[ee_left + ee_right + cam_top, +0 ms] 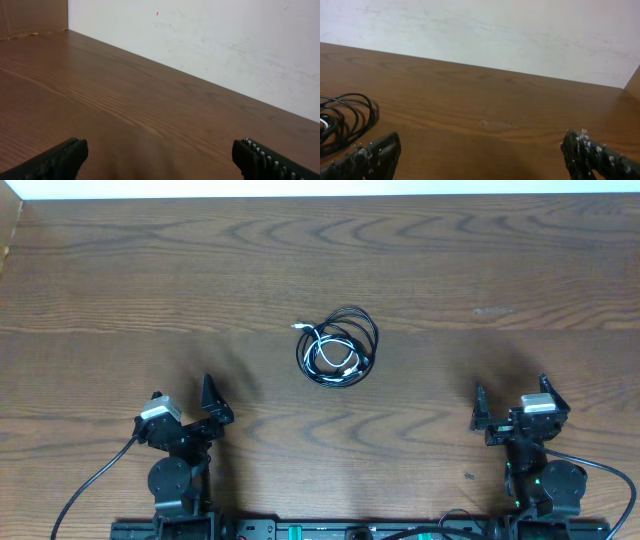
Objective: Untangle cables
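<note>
We see a bench (450,260) of dark brown wood with a bold wavy grain, running wide from left to right. At its far edge stands a white wall (200,35), matte and faintly smudged, with a tiny red speck (157,13) high on it. A brown side board (10,230) closes off the bench at the far left. A faint pale scuff (492,310) marks the wood to the right of the middle.

The cables (338,348) lie in one loose, roughly round coil near the middle of the bench, farther out than both arms and well apart from each. Thin black cords (352,318) loop around the outside, and a short white cord (330,354) is wound in among them. In the right wrist view, the same coil (345,117) sits at the left edge.

The left pincer (183,398) rests at the near left, spread wide with only bare wood between its tips (60,157). The right pincer (512,395) sits at the near right, likewise spread wide and holding nothing; its fingers (595,155) are flecked with pale specks.
</note>
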You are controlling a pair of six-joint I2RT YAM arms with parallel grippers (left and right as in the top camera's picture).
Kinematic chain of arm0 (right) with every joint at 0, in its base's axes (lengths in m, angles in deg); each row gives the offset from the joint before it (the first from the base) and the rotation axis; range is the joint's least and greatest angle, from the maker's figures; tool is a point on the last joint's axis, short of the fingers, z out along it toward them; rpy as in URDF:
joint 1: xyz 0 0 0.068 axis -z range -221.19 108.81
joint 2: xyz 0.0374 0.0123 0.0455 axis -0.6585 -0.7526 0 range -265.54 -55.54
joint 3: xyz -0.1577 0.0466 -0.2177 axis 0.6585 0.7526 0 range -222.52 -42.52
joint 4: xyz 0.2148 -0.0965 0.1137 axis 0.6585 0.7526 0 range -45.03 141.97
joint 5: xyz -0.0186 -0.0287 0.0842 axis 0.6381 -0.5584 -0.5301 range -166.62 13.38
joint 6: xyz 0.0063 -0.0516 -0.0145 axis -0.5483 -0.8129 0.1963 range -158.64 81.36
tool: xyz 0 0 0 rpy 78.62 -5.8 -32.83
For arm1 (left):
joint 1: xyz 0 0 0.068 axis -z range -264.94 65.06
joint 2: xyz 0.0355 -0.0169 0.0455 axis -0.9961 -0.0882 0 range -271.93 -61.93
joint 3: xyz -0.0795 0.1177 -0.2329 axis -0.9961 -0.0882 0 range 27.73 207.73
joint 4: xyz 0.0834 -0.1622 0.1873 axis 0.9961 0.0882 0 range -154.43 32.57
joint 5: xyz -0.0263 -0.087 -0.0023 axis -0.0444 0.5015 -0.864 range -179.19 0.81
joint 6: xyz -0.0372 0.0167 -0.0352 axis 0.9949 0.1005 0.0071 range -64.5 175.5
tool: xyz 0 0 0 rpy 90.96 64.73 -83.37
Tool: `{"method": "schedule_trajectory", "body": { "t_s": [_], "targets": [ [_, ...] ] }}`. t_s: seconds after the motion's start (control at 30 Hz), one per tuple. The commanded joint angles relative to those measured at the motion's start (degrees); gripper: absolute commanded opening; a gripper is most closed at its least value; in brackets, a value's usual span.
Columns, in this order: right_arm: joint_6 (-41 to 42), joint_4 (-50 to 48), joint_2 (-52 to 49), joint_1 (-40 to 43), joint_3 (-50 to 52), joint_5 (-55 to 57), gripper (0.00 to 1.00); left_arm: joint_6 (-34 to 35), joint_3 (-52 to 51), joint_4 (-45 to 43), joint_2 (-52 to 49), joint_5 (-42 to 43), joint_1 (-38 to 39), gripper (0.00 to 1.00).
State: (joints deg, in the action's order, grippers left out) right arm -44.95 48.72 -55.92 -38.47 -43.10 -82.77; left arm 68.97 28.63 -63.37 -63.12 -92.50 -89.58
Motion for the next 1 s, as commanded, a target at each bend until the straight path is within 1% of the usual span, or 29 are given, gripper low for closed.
{"method": "schedule_trajectory", "body": {
  "t_s": [0.0, 0.47, 0.97],
  "targets": [
    [0.00, 0.13, -0.04, -0.13, 0.26, 0.63, 0.99, -0.59, -0.68, 2.78, -0.17, -1.25, 0.24, 0.98],
    [0.00, 0.11, -0.04, -0.15, 0.26, 0.63, 0.99, -0.57, -0.68, 2.78, -0.17, -1.16, 0.24, 0.98],
    [0.00, 0.13, -0.04, -0.13, 0.26, 0.63, 0.99, 0.55, -0.61, 2.75, -0.17, 1.40, 0.24, 0.98]
  ]
}}
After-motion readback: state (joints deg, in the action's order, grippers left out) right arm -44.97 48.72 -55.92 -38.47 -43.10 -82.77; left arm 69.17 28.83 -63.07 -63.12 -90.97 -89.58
